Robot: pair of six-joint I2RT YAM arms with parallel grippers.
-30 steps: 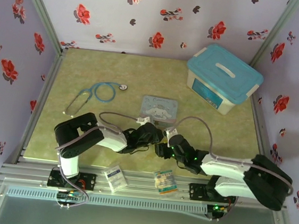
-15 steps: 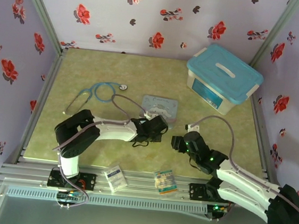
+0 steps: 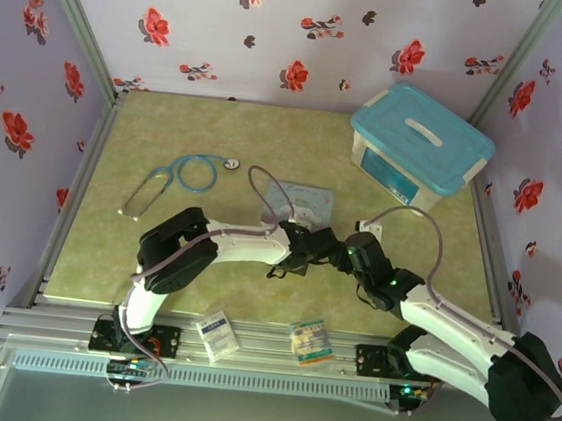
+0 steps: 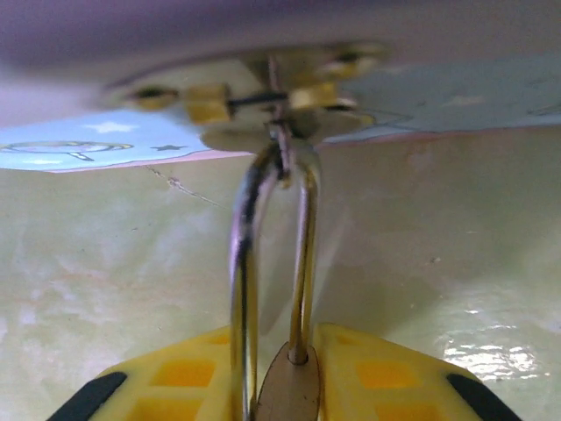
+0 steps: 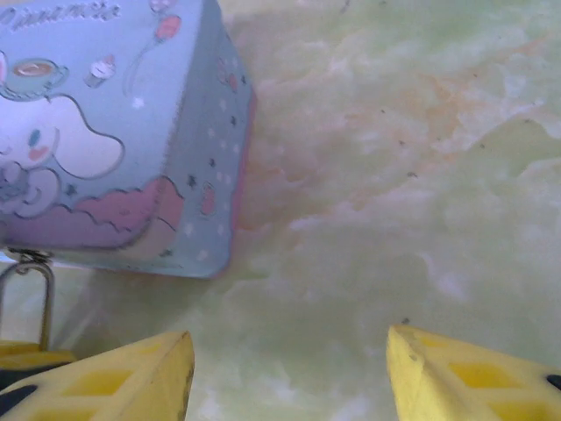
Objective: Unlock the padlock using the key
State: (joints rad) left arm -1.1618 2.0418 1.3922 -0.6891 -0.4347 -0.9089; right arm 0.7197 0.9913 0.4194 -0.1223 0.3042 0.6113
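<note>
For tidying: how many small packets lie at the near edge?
2: a white-and-blue packet on the left, a green-and-yellow packet right of it; arms could hide more.

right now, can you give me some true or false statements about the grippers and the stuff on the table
The left gripper is shut on the padlock. True.
The right gripper holds something. False: it is open, with nothing between its fingers.
The padlock's shackle reaches up to the latch of the cartoon tin. True.
The blue-lidded box has its lid off. False: the lid is on.
The stethoscope lies right of the tin. False: it lies to the tin's left in the top view.
</note>
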